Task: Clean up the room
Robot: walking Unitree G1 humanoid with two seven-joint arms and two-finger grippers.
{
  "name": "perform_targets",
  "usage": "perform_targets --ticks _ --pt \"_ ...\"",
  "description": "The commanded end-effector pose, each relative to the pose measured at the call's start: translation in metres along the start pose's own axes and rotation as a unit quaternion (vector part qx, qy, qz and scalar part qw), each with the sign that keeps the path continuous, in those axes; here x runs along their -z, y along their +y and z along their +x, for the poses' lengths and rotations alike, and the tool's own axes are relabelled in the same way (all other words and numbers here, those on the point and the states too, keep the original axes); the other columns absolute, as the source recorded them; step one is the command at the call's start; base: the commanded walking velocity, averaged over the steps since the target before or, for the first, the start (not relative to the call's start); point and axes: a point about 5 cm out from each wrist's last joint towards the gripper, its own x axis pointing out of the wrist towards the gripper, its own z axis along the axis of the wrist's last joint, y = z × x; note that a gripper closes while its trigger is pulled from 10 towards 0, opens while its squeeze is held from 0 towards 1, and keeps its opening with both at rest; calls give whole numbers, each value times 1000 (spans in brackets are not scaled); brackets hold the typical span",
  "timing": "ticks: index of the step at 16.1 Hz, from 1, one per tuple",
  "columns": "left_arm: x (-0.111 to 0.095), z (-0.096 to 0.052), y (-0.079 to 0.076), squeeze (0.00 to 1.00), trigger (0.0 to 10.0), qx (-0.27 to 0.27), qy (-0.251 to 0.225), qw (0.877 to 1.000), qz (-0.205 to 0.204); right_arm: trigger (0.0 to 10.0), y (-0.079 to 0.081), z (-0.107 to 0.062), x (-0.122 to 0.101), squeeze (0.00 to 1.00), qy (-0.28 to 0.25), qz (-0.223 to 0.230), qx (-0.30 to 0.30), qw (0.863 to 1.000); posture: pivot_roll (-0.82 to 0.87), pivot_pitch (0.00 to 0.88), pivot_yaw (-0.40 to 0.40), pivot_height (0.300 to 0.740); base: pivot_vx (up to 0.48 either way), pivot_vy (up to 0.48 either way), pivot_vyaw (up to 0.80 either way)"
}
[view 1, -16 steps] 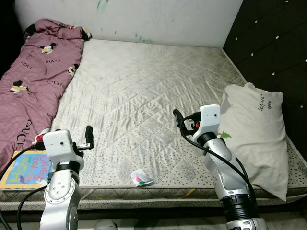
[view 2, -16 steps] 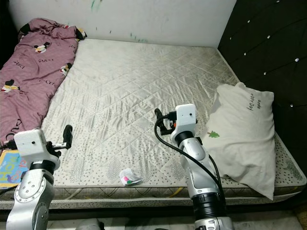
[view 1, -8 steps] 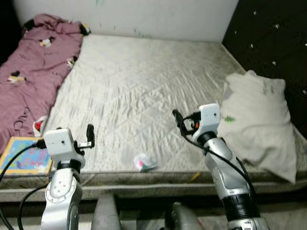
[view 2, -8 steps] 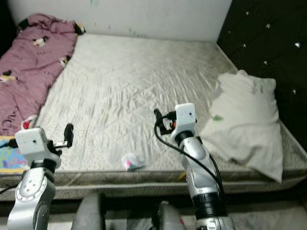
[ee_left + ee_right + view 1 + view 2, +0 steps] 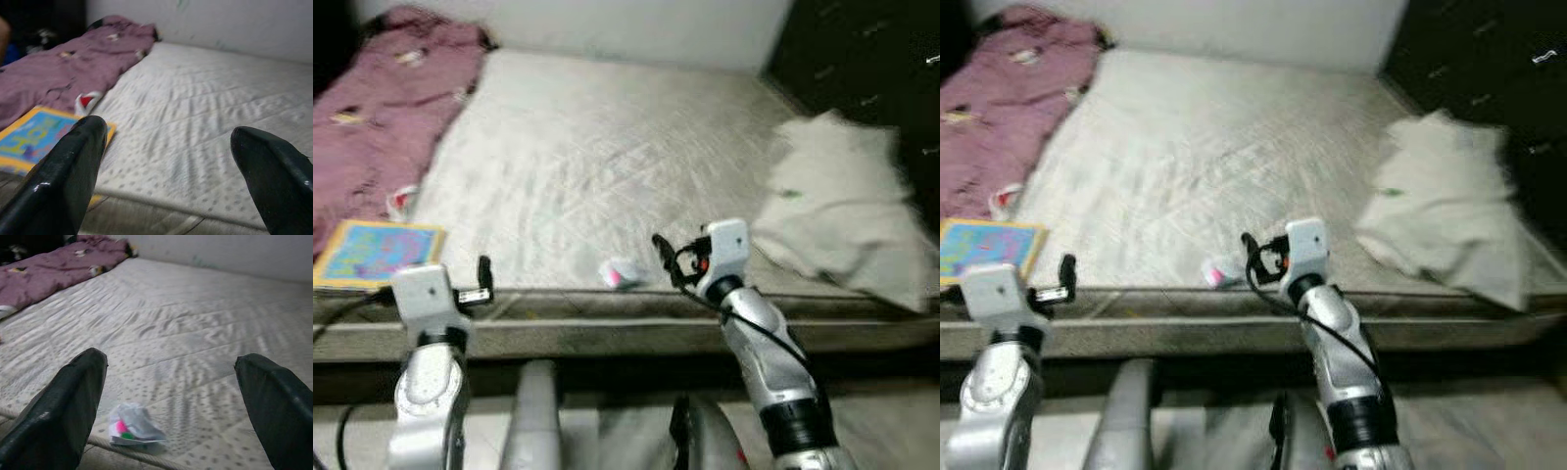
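Note:
A small crumpled wrapper (image 5: 620, 273) with pink and green print lies near the mattress's (image 5: 607, 147) front edge. My right gripper (image 5: 663, 262) hovers just to its right, open and holding nothing; the right wrist view has the wrapper (image 5: 134, 426) between and below the two fingers. A colourful children's book (image 5: 377, 253) rests at the front left corner of the bed. My left gripper (image 5: 484, 279) is open in front of the bed edge, right of the book (image 5: 29, 139). The picture is blurred.
A purple printed blanket (image 5: 382, 108) covers the bed's left side, with a small red and white item (image 5: 401, 201) at its edge. A white pillow (image 5: 847, 211) lies at the right by the dark padded wall (image 5: 862, 59). My legs (image 5: 533, 421) show below the bed's side.
The whole picture has shifted: the camera has dropped and drawn back, so the bed sits higher and my legs show. Wrapper, book and pillow lie where they were.

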Motion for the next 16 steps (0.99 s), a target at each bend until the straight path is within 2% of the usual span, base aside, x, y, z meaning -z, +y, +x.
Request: perform_targets --ticks 1,2,6,10,16 --pt "-3 0 -6 0 10000 6 -5 1000 -9 10000 -4 1 -3 0 -1 -12 -2 1000 95 0 -98 587 0 0 0" --pt "-3 0 -6 0 10000 7 -5 1000 -9 10000 -2 1 -3 0 -1 -16 -9 1000 97 5 -102 587 0 0 0" --pt "-5 0 -6 0 10000 6 -5 1000 -12 10000 4 5 -5 0 2 -23 -34 999 91 35 -103 587 0 0 719" --pt "-4 0 -6 0 10000 6 0 1000 -19 10000 8 10 -2 0 21 -19 -59 998 89 45 -102 587 0 0 0" --pt "-5 -2 -4 0 10000 -13 2 1000 -29 10000 16 12 2 0 38 -42 -97 994 101 63 -124 587 0 0 0"
